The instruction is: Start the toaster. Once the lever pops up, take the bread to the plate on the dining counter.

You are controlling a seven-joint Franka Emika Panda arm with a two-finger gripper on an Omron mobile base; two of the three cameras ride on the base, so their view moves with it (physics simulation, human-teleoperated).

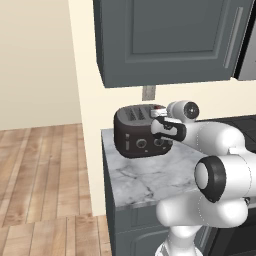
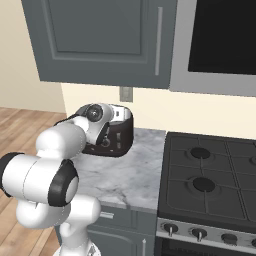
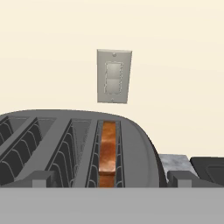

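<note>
The dark grey toaster [image 1: 132, 132] [image 2: 125, 136] stands at the back of a small marble counter [image 1: 145, 175], against the wall. In the hand view I look down its top slots, and the brown bread [image 3: 108, 148] sits upright in the right-hand slot of the toaster [image 3: 140, 148]. My gripper [image 1: 159, 121] [image 2: 112, 131] [image 3: 113, 179] hovers at the toaster's near end, level with its top. It is open, with one fingertip [image 3: 41, 179] far left, the other far right, and nothing held. The plate and the dining counter are out of view.
A light switch [image 3: 113, 76] [image 1: 148, 93] sits just above the toaster. Dark grey upper cabinets [image 1: 170, 40] hang low overhead. A black gas stove [image 2: 210, 170] adjoins the counter on the right. Wooden floor [image 1: 40, 180] lies to the left.
</note>
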